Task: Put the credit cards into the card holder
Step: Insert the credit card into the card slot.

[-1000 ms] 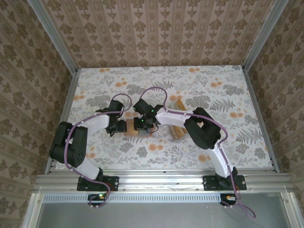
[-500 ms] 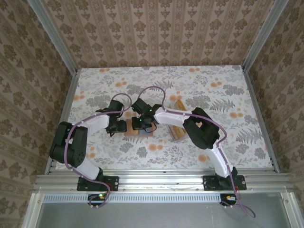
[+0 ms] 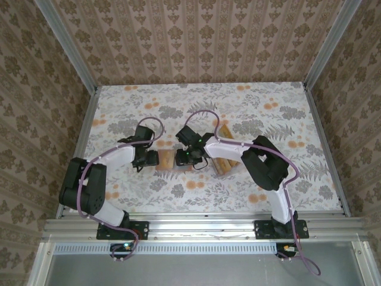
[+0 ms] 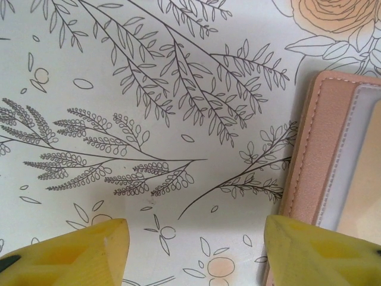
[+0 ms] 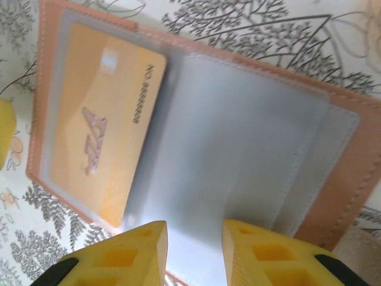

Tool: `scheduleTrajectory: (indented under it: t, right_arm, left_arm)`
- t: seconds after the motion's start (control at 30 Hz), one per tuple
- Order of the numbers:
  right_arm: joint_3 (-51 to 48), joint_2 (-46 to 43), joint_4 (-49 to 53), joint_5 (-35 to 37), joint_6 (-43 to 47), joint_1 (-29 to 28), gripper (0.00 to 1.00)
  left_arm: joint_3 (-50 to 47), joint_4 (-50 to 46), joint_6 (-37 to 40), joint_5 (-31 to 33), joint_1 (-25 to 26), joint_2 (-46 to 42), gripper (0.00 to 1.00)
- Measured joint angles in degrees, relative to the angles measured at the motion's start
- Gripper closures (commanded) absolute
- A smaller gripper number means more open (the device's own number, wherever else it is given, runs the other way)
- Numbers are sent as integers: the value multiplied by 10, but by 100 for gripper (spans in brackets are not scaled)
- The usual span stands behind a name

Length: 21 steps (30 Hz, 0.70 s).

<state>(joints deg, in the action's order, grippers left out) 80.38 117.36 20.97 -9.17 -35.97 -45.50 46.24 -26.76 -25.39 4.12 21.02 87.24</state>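
Observation:
The card holder (image 5: 351, 179) lies open on the floral table, a salmon-brown wallet with a grey lining (image 5: 238, 143). One tan-orange credit card (image 5: 98, 125) sits in its left pocket under a clear sleeve. My right gripper (image 5: 194, 253) hovers open over the grey lining, nothing between its fingers. My left gripper (image 4: 193, 253) is open wide at the wallet's left edge (image 4: 309, 149), and its right fingertip (image 4: 321, 253) rests on that edge. In the top view the wallet (image 3: 167, 158) lies between the left gripper (image 3: 150, 158) and the right gripper (image 3: 188, 157). More credit cards (image 3: 225, 130) lie under the right forearm.
The table (image 3: 119, 107) has a floral print with flat orange blotches (image 3: 191, 185). Metal rails (image 3: 321, 143) edge it on both sides and patterned walls rise behind. Another tan piece (image 3: 222, 167) pokes out under the right forearm.
My right gripper has opened and slid right, still over the wallet, which now shows between the two grippers. The left gripper's jaws have widened slightly.

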Motion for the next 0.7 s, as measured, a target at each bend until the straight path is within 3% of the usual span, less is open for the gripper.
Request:
scheduleTrajectory:
  t: [0.7]
  right_arm:
    - [-45,-30,-8,19,29,41,69]
  left_arm:
    - [0,2,-1,9,16,23,36]
